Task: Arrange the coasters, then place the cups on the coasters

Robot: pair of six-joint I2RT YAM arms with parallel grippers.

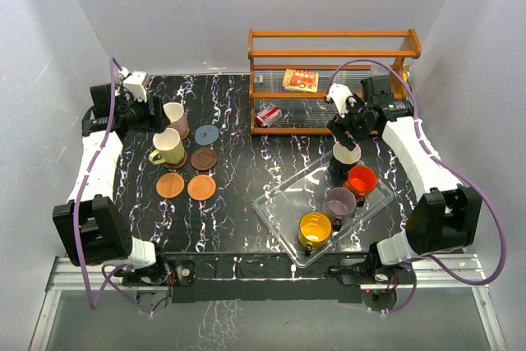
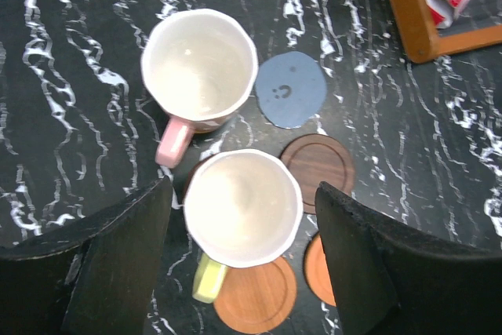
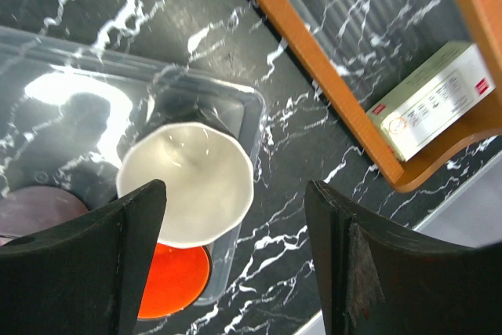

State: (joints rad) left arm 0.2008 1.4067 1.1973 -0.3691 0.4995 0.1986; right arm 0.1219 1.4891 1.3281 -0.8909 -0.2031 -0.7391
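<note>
White arms (image 1: pixel 97 166), black joints (image 1: pixel 86 232), seemingly purple cables (image 1: pixel 374 61)

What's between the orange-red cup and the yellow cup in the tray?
The mauve cup, standing in the clear tray between the orange-red cup and the yellow cup; the top view shows it.

This is looking like a robot test cell in a lab: plain white panels (image 1: pixel 74 22) are boxing in a black marbled surface (image 1: pixel 238 219). The left arm (image 1: pixel 99 162) and right arm (image 1: pixel 419 154) are trailing cables from a metal rail (image 1: pixel 70 275), and a wooden rack (image 1: pixel 329 34) is standing at the back.

Clear tray (image 1: pixel 283 203) on black marble table (image 1: pixel 238 219) — wooden rack (image 1: pixel 329 34) behind holds packet (image 1: pixel 301 80), red-white box (image 1: pixel 269 115)
</note>
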